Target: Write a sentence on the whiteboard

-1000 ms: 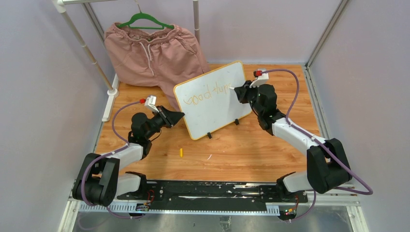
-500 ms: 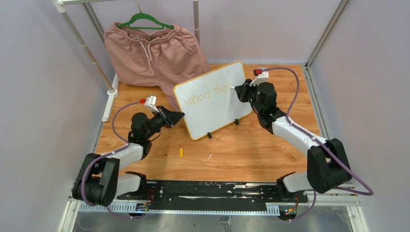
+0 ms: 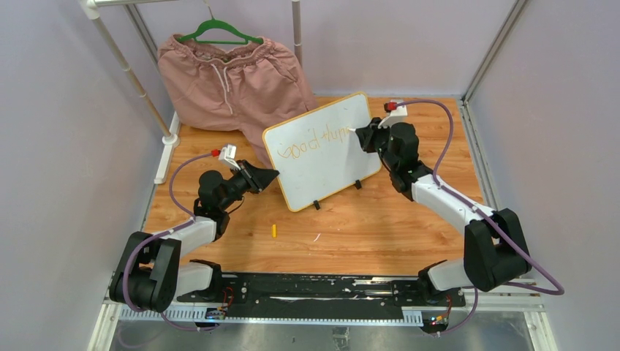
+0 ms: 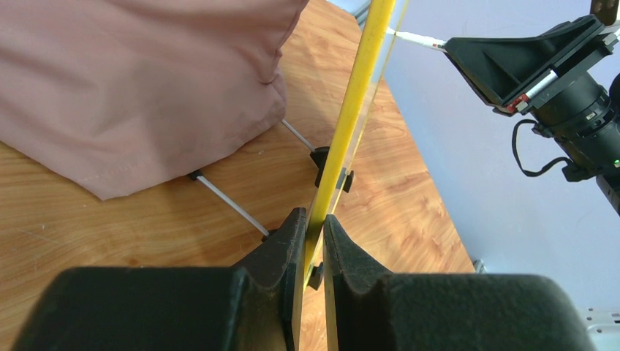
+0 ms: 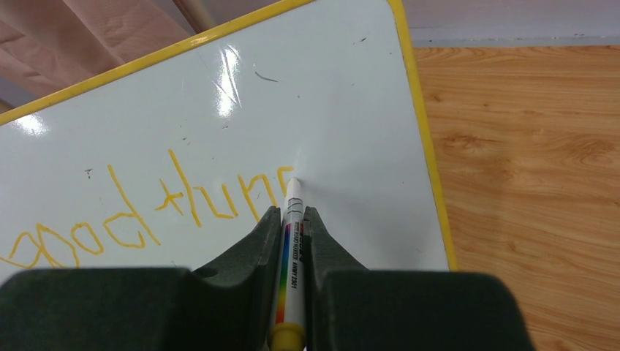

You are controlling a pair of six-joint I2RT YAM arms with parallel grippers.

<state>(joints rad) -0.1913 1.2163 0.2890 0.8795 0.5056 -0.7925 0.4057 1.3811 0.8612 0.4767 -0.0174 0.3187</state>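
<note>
The whiteboard point(image 3: 322, 150) stands tilted back on its 2 black clip feet point(image 3: 316, 205) near the middle of the wooden tabletop point(image 3: 380, 219), turned so that its left end sits nearer the arm bases than its right end. The left fingers point(image 3: 267, 175) are clamped on the board's lower left edge; in the left wrist view the left fingers point(image 4: 296, 234) press from both sides on the thin yellow frame point(image 4: 356, 95), which runs edge-on up the picture, with 2 clip feet point(image 4: 333, 172) visible beyond them. The right fingers point(image 3: 365, 136) are at the board's upper right area and are closed around a white marker point(image 3: 354, 131) with a rainbow-striped label. In the right wrist view the right fingers point(image 5: 269, 227) grip the marker point(image 5: 290, 241) along its barrel, and its tip touches the white surface point(image 5: 329, 95) just at the end of the last orange stroke. The sentence point(image 3: 314, 142) so far occupies 1 line across the upper part of the board: "good", then a second word beginning "th" (the letters after that cannot be read with certainty; the sentence point(image 5: 146, 212) appears upright in the right wrist view). Behind the board, pink shorts point(image 3: 230, 77) hang from a green hanger point(image 3: 219, 31) and drape onto the tabletop, with their hem just beside the board's rear wire legs. A small yellow piece point(image 3: 274, 231) lies on the tabletop in front of the board, apart from both arms.
</note>
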